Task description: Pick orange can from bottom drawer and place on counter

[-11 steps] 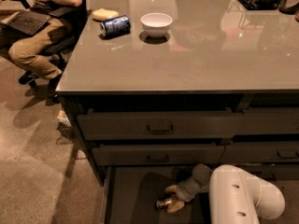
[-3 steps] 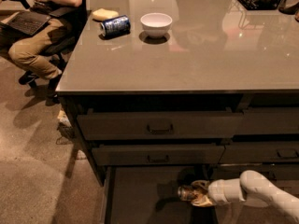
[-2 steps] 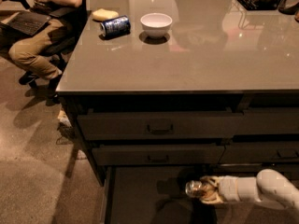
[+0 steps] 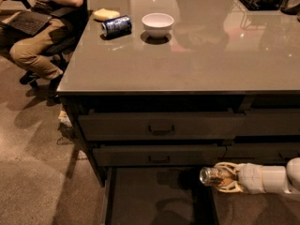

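Now | gripper [image 4: 219, 177] clenched around the orange can [image 4: 209, 176], arm stretched out from 3 o'clock | can sideways between the fingers, silver end facing 9 o'clock | can at right edge of the open bottom drawer [image 4: 150, 196] | counter [image 4: 187, 60] at 12 o'clock above.

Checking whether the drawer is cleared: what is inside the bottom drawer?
The bottom drawer shows only bare dark floor; the gripper holds the orange can at its right edge. Its front is out of frame.
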